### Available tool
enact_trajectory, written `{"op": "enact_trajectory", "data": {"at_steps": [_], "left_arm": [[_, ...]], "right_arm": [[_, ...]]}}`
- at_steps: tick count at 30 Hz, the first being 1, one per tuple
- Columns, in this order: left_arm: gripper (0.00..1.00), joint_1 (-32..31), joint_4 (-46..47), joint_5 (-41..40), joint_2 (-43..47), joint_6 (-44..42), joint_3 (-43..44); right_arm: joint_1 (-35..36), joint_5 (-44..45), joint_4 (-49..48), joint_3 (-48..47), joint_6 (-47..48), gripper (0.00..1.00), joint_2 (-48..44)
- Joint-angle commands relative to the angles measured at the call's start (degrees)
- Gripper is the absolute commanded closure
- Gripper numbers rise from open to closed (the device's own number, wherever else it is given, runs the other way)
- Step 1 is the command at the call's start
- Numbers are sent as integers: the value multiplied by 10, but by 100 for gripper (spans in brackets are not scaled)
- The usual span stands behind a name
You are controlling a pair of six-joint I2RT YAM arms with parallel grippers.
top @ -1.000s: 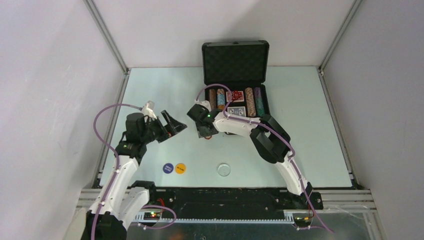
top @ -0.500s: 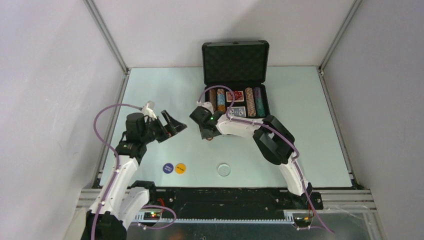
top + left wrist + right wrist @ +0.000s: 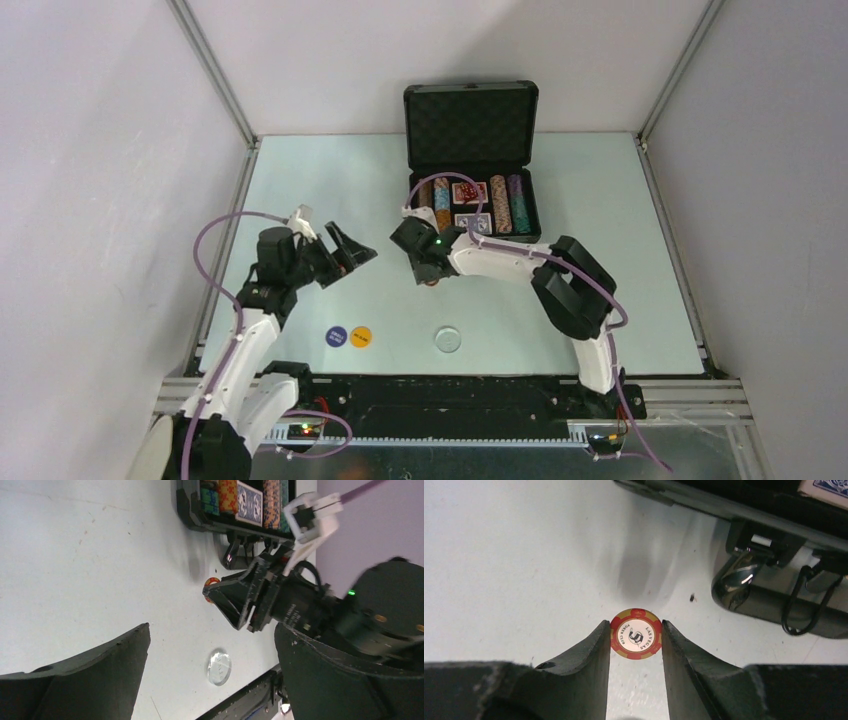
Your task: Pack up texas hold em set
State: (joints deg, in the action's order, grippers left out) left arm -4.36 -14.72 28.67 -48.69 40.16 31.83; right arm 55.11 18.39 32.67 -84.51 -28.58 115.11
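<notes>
My right gripper (image 3: pixel 636 628) has drawn in over the last second and its fingers (image 3: pixel 591 652) now press against both edges of a red-and-yellow poker chip (image 3: pixel 636 640), which is held a little above the table (image 3: pixel 620 300) just in front of the black case (image 3: pixel 470 125). In the top view the gripper has slid a little to the right and nearer the arm bases than a second ago, and my right elbow has swung out to the right. My left gripper (image 3: pixel 345 255) hangs above the left part of the table with its jaws spread as wide as before, having hardly moved, and it holds nothing. The case stands open at the far middle of the table, lid upright; in its tray the rows of striped chips (image 3: pixel 497 203) flank a red card deck (image 3: pixel 468 192) and a blue card deck (image 3: pixel 472 222), all as they were. Near the front edge the blue button (image 3: pixel 337 336) and the orange button (image 3: pixel 361 336) lie touching, and a clear round disc (image 3: pixel 448 339) lies apart to their right, none of them shifted
</notes>
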Motion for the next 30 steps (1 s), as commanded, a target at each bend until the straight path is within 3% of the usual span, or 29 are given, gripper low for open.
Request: {"op": "enact_trajectory", "data": {"at_steps": [1, 12, 22, 26, 30], "left_arm": [[2, -27, 70, 5, -15, 47, -21], [2, -78, 182, -6, -85, 101, -47], [2, -78, 196, -1, -112, 100, -34], [2, -76, 196, -13, -102, 98, -45], [2, -66, 182, -21, -91, 91, -50]], "right_arm": [[21, 2, -12, 23, 9, 61, -63], [33, -19, -43, 92, 55, 61, -181], [-96, -103, -73, 47, 95, 59, -152], [-72, -80, -53, 42, 102, 50, -130], [-41, -63, -55, 82, 84, 48, -141]]}}
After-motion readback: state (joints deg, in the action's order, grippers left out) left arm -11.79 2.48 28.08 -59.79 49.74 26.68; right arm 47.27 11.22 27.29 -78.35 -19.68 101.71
